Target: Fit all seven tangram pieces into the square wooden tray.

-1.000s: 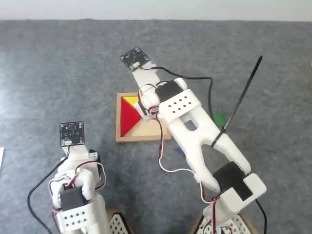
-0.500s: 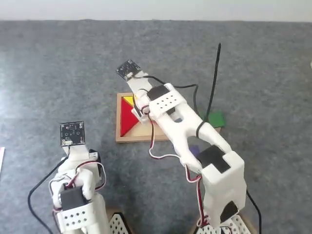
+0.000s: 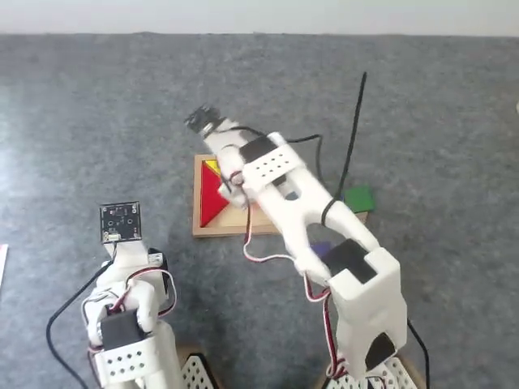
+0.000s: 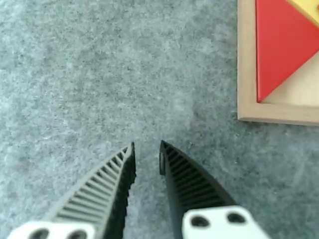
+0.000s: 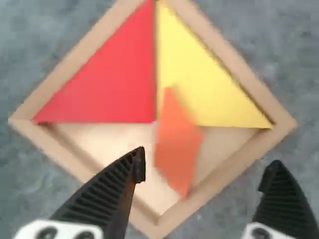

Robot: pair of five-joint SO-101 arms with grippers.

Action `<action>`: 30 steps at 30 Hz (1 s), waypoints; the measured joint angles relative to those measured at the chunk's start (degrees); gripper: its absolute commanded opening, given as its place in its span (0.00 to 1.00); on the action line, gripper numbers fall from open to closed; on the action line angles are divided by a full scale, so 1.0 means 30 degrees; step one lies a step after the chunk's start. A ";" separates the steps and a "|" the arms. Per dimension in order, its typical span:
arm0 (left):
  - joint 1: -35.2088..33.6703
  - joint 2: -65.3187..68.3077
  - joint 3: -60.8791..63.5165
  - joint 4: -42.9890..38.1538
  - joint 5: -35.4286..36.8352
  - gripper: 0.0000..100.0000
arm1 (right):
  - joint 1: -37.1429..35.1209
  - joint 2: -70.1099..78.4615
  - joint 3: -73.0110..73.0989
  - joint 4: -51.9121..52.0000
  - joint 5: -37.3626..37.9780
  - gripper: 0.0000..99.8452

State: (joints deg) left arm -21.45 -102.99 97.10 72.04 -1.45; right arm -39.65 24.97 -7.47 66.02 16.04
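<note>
Right hand [image 5: 207, 159]: wide open, holding nothing, poised above the tray [image 5: 22, 123].
Left hand [image 4: 147, 144]: fingers almost together, a narrow gap, nothing between them; low over the grey counter [image 3: 97, 121], near a corner of the tray.
Tray contents: red triangle [image 5: 109, 84] and yellow triangle [image 5: 199, 79] side by side, edges touching; orange piece [image 5: 177, 144] overlapping the yellow one, blurred.
Outside tray: green piece [image 3: 358, 197] on the counter near it; purple piece [image 3: 320, 250] partly hidden beneath the right arm.
</note>
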 measured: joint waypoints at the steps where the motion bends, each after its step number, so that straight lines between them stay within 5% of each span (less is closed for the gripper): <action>1: 0.0000 0.0000 0.0000 0.0000 0.0000 0.08 | -0.0352 -0.0029 0.0000 0.0264 0.0088 0.27; 13: 0.0000 0.0000 0.0000 0.0000 0.0000 0.08 | -0.0938 0.0821 0.0000 0.0029 0.2168 0.24; 30: 0.0000 0.0000 0.0000 0.0000 0.0000 0.08 | 0.0674 0.0996 -0.0029 0.0029 0.1670 0.24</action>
State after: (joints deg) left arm -21.45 -102.99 97.10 72.04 -1.45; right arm -37.63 27.96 -7.56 66.11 21.05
